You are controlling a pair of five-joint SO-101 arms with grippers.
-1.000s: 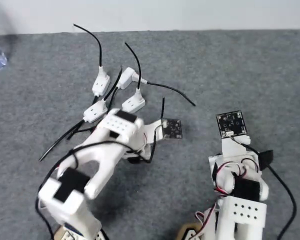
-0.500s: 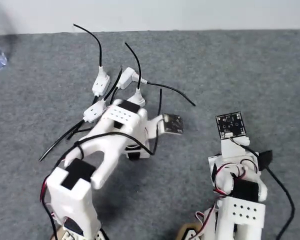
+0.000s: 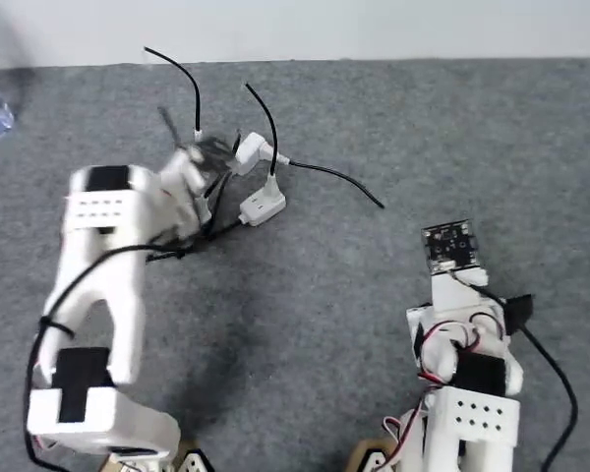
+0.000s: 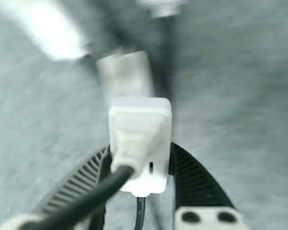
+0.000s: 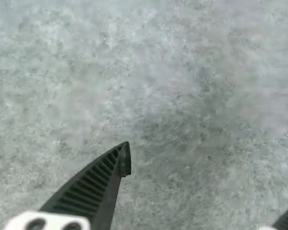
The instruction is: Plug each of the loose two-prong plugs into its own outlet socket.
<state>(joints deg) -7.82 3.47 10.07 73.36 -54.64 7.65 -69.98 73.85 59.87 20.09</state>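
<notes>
**Left wrist view.** The left fingers (image 4: 194, 179) are closed on a white outlet socket with a white plug (image 4: 143, 136) seated in its face. The socket sits squarely between them, one ribbed black finger against each flank. The plug's black cord (image 4: 81, 201) leaves the rear of the plug and runs back alongside one finger towards the wrist. Directly beyond the fingertips, in line with the held socket, is a second white connector body (image 4: 125, 74). It is blurred, and whether the two touch cannot be told. Further white shapes farther beyond the fingertips are too blurred to identify.

**High view.** The left arm (image 3: 103, 211) extends over the grey surface (image 3: 423, 128), and its fingers end in the cluster of white connectors and black leads. Two connector bodies lie just beside the fingers, on the side nearer the right arm (image 3: 467, 383). The upper connector (image 3: 254, 150) has thin black leads curving away from it. The lower connector (image 3: 264, 205) lies flat on the surface. The right arm stands well apart from the cluster.

**Right wrist view.** The right fingers (image 5: 98, 189) are spread wide with nothing held. One finger is in the foreground and the tip of the other is at the frame edge. Bare grey surface lies between and beyond them.
</notes>
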